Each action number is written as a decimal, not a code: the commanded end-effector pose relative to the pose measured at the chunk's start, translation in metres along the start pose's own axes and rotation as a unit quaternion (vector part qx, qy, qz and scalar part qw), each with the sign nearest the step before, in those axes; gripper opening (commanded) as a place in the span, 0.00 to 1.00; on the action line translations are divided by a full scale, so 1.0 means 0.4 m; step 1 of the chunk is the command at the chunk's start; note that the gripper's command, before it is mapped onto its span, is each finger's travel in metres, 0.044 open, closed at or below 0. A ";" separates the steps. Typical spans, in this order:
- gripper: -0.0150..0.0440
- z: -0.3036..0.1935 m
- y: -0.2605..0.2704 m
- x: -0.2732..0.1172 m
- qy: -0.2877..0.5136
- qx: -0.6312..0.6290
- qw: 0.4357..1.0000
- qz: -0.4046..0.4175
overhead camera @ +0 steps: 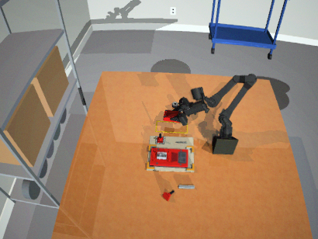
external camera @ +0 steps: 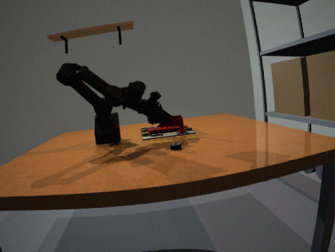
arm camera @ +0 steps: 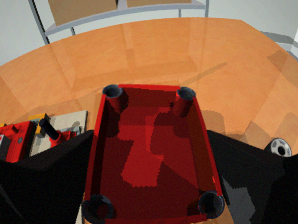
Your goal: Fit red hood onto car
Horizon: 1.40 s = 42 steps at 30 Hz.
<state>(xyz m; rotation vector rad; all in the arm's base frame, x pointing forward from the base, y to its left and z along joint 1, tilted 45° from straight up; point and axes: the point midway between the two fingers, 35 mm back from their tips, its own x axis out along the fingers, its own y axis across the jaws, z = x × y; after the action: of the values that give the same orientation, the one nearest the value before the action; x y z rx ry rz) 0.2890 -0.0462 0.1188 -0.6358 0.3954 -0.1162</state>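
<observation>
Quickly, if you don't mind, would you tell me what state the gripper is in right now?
Gripper: closed on the red hood, holding it between its fingers.

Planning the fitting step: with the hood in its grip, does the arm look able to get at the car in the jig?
Probably yes: the gripper holds the hood close behind the car, with open space between.
</observation>
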 end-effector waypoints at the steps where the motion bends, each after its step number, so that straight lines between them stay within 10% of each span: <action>1: 0.25 -0.001 0.000 0.000 0.000 0.052 0.999 -0.001; 42: 0.25 -0.002 0.000 0.001 -0.001 0.524 0.852 -0.001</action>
<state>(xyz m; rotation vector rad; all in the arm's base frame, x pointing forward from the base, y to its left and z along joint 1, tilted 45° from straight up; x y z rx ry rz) 0.2891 -0.0468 0.1179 0.3634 0.2857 -0.2921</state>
